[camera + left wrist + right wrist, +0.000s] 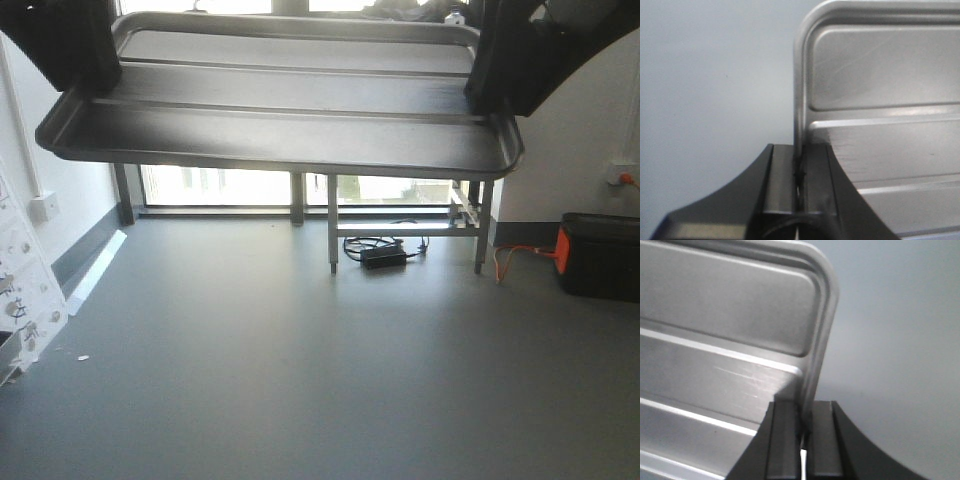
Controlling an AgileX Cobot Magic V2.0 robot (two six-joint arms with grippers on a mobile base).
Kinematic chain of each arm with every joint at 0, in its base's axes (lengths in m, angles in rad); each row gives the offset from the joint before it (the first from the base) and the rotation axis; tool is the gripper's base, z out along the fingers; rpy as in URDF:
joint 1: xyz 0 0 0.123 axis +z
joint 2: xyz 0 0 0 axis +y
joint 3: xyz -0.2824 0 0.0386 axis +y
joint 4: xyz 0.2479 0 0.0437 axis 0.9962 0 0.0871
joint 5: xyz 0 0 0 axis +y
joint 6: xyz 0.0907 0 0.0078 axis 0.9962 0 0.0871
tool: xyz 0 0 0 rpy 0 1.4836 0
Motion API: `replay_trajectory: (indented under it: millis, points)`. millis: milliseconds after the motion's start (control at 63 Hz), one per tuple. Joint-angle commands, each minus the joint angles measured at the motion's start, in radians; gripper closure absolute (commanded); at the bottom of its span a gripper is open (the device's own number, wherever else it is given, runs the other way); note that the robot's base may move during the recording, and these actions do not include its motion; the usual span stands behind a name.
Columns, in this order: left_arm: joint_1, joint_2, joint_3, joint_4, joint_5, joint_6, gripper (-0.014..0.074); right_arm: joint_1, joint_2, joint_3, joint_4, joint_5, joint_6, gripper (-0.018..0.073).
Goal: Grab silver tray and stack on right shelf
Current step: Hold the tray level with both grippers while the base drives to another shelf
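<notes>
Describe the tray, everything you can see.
The tray is shiny brushed steel, rectangular, with rounded corners, a low flared rim and two long raised ridges across its base. Nothing lies in it. It hangs in the air, long side toward the front camera, above the grey floor. The left pincer and right pincer each clamp the rim at one short end; nothing else touches it.

Grey floor [300, 380], bright window [220, 185], black power brick [384, 257], black-and-orange case [600, 255], wall socket [42, 208]

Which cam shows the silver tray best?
Exterior front-facing: nearly whole silver tray, both ridges, both ends gripped. Left wrist shows only one corner in the left tool; right wrist, one corner in the right tool.
</notes>
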Motion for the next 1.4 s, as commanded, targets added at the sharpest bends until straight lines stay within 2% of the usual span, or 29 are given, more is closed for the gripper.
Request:
replay_trajectory:
  millis: [0, 1381]
  points:
    - [-0.002, -0.033, -0.035, 0.009, -0.042, 0.006, 0.0691, 0.005, -0.038, -0.036, -0.006, -0.047, -0.028, 0.0503]
    - [0.002, -0.033, -0.035, 0.012, -0.042, 0.006, 0.0691, 0.005, -0.038, -0.036, -0.006, -0.047, -0.028, 0.0503]
